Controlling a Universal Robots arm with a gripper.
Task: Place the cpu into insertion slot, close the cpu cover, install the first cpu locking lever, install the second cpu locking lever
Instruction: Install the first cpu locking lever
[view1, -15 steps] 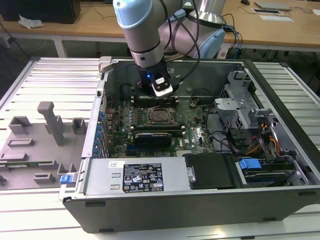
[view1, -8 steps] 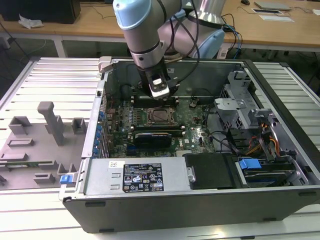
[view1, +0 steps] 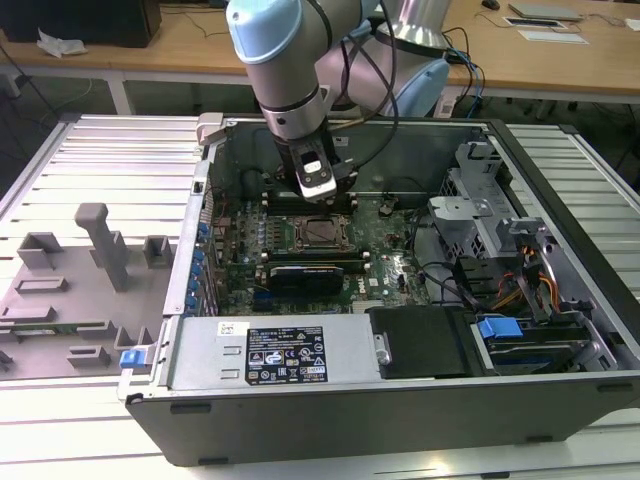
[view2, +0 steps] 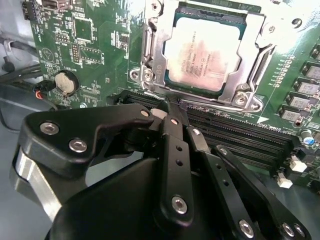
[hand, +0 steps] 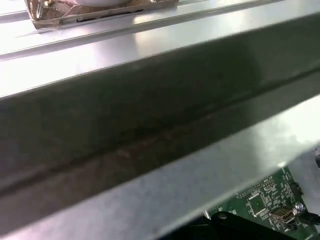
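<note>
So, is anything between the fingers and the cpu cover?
Nothing visible. The fingers are right at the edge of the cpu cover, with the cpu seated in its window.

The case (view1: 350, 420) is open on top, and the socket (view1: 318, 232) is reachable from above. Walls enclose all sides. The drive cage (view1: 470, 205) and cables (view1: 520, 285) crowd the exterior view's right. The gripper (view2: 167, 107) occupies the socket edge beside the memory slots (view2: 240, 135).

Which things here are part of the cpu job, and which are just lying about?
Job: cpu, seated; cpu cover, down over it; gripper, at the cover's edge.
Lying about: memory slots; coin battery; grey fixtures on the exterior view's left.
</note>
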